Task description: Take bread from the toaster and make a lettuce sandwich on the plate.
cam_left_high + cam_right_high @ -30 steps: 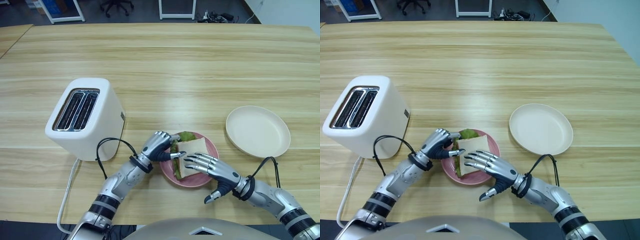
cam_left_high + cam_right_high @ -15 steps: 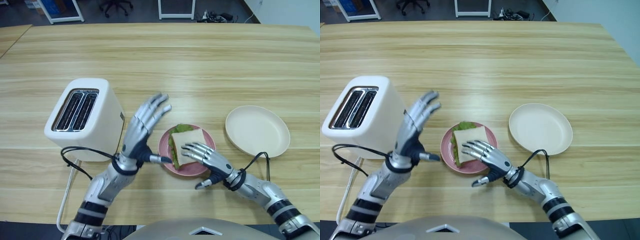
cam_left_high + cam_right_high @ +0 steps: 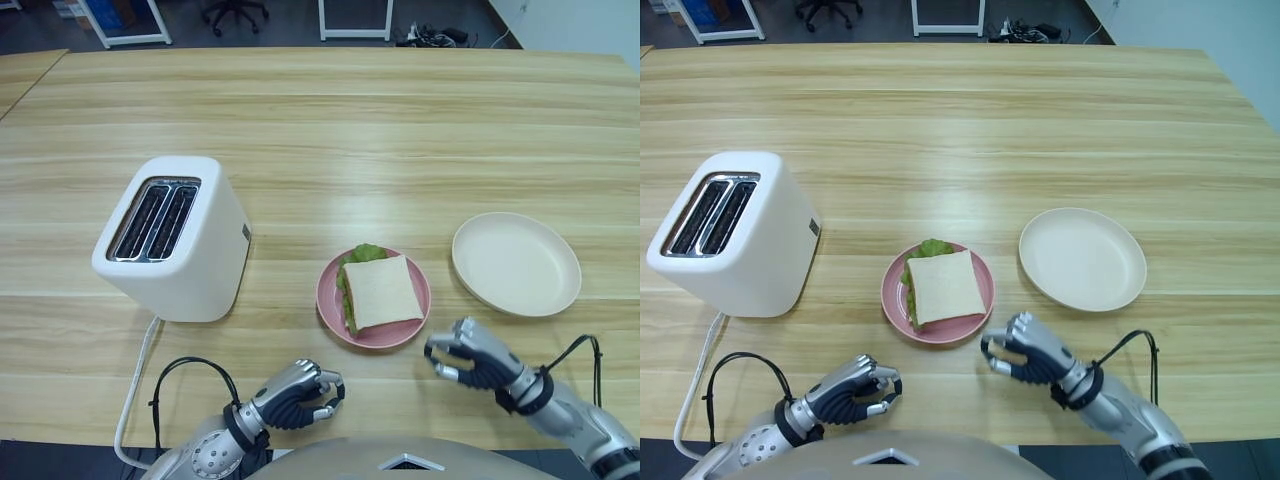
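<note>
1. I see the sandwich (image 3: pixel 381 292) lying flat on the pink plate (image 3: pixel 324 292). A pale square slice of bread is on top, and green lettuce (image 3: pixel 366 253) pokes out along its far and left edges.
2. The pink plate sits on the table (image 3: pixel 380 130) toward the near edge. It is between the white toaster (image 3: pixel 175 238) on its left and a cream plate (image 3: pixel 515 263) on its right, and touches neither.
3. The toaster stands upright with its two slots facing up. Its white cord (image 3: pixel 135 385) trails toward the near edge of the table.
4. My left hand (image 3: pixel 295 394) is low at the near edge, nearer than the pink plate and to its left. The fingers are curled into a loose fist around nothing, well apart from the plate.
5. My right hand (image 3: pixel 472 353) is on the near side of the table, just in front of the gap between the two plates. Its fingers are curled in toward the thumb and grip nothing. It is near the pink plate's rim but not touching it.
</note>
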Controlling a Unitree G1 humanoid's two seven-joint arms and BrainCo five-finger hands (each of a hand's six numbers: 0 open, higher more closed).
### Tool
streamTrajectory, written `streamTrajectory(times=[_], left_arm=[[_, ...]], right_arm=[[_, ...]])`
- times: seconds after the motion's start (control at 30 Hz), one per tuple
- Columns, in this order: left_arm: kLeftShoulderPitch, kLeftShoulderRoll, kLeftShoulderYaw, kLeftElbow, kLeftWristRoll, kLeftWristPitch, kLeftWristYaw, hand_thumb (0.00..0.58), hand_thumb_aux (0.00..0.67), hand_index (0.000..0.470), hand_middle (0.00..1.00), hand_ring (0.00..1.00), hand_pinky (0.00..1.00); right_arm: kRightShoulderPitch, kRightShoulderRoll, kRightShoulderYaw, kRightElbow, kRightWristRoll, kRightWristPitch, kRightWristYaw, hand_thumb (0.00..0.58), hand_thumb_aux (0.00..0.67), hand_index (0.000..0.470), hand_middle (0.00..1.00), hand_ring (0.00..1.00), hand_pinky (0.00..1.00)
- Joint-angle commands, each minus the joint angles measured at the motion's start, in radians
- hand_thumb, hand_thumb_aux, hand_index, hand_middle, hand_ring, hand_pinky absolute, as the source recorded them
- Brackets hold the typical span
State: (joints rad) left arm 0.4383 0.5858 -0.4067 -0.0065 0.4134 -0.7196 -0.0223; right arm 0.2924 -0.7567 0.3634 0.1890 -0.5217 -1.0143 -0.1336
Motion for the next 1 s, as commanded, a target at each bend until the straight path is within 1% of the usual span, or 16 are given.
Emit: streamTrajectory(times=[0.03, 0.2, 0.3, 0.37, 0.43, 0.6, 0.77, 0.87, 0.9, 0.93, 0.97, 1.0], left_arm=[[-0.037, -0.069, -0.017, 0.064, 0.049, 0.134, -0.044, 0.580, 0.670, 0.470, 1.00, 1.00, 1.00], [-0.170, -0.176, -0.046, 0.227, 0.105, 0.215, -0.022, 0.580, 0.670, 0.470, 1.00, 1.00, 1.00], [-0.258, -0.217, -0.064, 0.358, 0.166, 0.222, 0.036, 0.580, 0.670, 0.470, 1.00, 1.00, 1.00], [-0.315, -0.235, -0.066, 0.440, 0.200, 0.222, 0.094, 0.580, 0.670, 0.470, 1.00, 1.00, 1.00], [-0.372, -0.253, -0.062, 0.517, 0.221, 0.227, 0.157, 0.580, 0.670, 0.470, 1.00, 1.00, 1.00], [-0.492, -0.284, -0.039, 0.680, 0.230, 0.236, 0.305, 0.580, 0.670, 0.470, 1.00, 1.00, 1.00], [-0.529, -0.296, -0.056, 0.755, 0.225, 0.216, 0.361, 0.580, 0.670, 0.470, 1.00, 1.00, 1.00], [-0.538, -0.307, -0.058, 0.777, 0.218, 0.191, 0.392, 0.580, 0.670, 0.470, 1.00, 1.00, 1.00], [-0.540, -0.311, -0.055, 0.777, 0.214, 0.172, 0.412, 0.580, 0.670, 0.470, 0.96, 0.96, 0.96], [-0.538, -0.317, -0.042, 0.766, 0.201, 0.126, 0.447, 0.580, 0.670, 0.470, 0.80, 0.80, 0.80], [-0.535, -0.325, -0.025, 0.748, 0.179, 0.073, 0.479, 0.580, 0.659, 0.463, 0.42, 0.42, 0.42], [-0.531, -0.332, -0.007, 0.727, 0.156, 0.011, 0.506, 0.514, 0.444, 0.311, 0.00, 0.00, 0.00]], right_arm=[[-0.025, 0.038, 0.019, 0.009, -0.053, 0.037, 0.066, 0.580, 0.670, 0.470, 1.00, 1.00, 1.00], [-0.146, 0.172, 0.025, 0.080, -0.217, 0.136, -0.016, 0.580, 0.670, 0.470, 1.00, 1.00, 1.00], [-0.238, 0.245, 0.048, 0.156, -0.308, 0.206, -0.091, 0.580, 0.670, 0.470, 1.00, 1.00, 1.00], [-0.300, 0.300, 0.059, 0.224, -0.329, 0.246, -0.139, 0.580, 0.670, 0.470, 1.00, 1.00, 1.00], [-0.357, 0.352, 0.063, 0.300, -0.308, 0.267, -0.166, 0.580, 0.670, 0.470, 1.00, 1.00, 1.00], [-0.469, 0.474, 0.031, 0.517, -0.167, 0.277, -0.175, 0.580, 0.670, 0.470, 1.00, 1.00, 1.00], [-0.504, 0.504, 0.013, 0.639, -0.072, 0.248, -0.131, 0.580, 0.670, 0.470, 1.00, 1.00, 1.00], [-0.507, 0.498, 0.011, 0.676, -0.051, 0.224, -0.130, 0.580, 0.670, 0.470, 1.00, 1.00, 1.00], [-0.506, 0.496, 0.009, 0.680, -0.047, 0.210, -0.138, 0.580, 0.670, 0.470, 1.00, 1.00, 1.00], [-0.503, 0.497, 0.003, 0.679, -0.036, 0.193, -0.147, 0.580, 0.670, 0.470, 1.00, 1.00, 1.00], [-0.499, 0.499, -0.005, 0.676, -0.027, 0.180, -0.157, 0.580, 0.665, 0.466, 1.00, 1.00, 1.00], [-0.496, 0.499, -0.011, 0.669, -0.028, 0.165, -0.180, 0.508, 0.434, 0.304, 0.29, 0.29, 0.29]])
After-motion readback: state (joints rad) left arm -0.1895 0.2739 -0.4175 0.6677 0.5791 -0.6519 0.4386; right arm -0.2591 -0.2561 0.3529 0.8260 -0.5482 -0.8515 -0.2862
